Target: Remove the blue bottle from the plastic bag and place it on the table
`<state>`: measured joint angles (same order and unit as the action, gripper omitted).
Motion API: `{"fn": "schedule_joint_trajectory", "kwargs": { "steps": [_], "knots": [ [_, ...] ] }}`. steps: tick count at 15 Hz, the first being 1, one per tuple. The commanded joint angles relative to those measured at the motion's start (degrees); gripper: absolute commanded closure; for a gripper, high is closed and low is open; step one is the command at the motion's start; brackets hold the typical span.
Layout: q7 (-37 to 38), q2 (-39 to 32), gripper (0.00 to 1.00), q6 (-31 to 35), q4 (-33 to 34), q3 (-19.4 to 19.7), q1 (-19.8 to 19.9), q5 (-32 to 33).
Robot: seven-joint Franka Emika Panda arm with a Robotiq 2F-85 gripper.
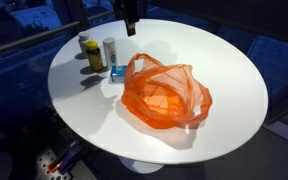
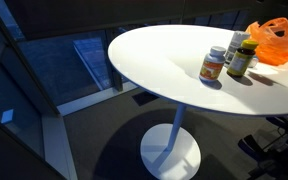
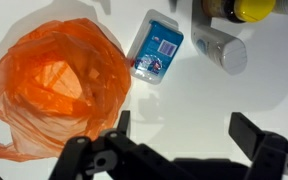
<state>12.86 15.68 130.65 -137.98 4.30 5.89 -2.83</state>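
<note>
The blue bottle (image 3: 157, 48), a flat pack with a blue label, lies on the white table (image 3: 204, 100) just outside the orange plastic bag (image 3: 59, 85). In an exterior view the bottle (image 1: 117, 72) rests against the bag's (image 1: 164, 95) far-left side. The bag is crumpled and its mouth is open; I see nothing inside it. My gripper (image 3: 184, 130) is open and empty. It hangs above bare table to the right of the bag and short of the bottle. In an exterior view it (image 1: 130, 20) is high over the table's far edge.
A white bottle (image 3: 222, 50) and a dark bottle with a yellow cap (image 3: 246, 8) stand next to the blue bottle. In an exterior view they (image 2: 241, 58) stand with an orange-labelled pill bottle (image 2: 214, 64) in front of the bag (image 2: 274, 40). The round table (image 1: 234, 70) stands on a pedestal.
</note>
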Motion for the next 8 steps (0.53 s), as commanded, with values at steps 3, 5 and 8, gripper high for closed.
{"fn": "schedule_joint_trajectory", "kwargs": {
  "steps": [3,5,8],
  "knots": [
    [-3.1,1.1,0.0,-14.8,8.0,0.7,0.4,0.0],
    [-4.4,0.7,0.0,-17.1,9.6,1.0,0.5,0.5],
    [-2.4,1.3,0.0,-14.5,7.4,0.4,0.3,0.0]
  ]
}}
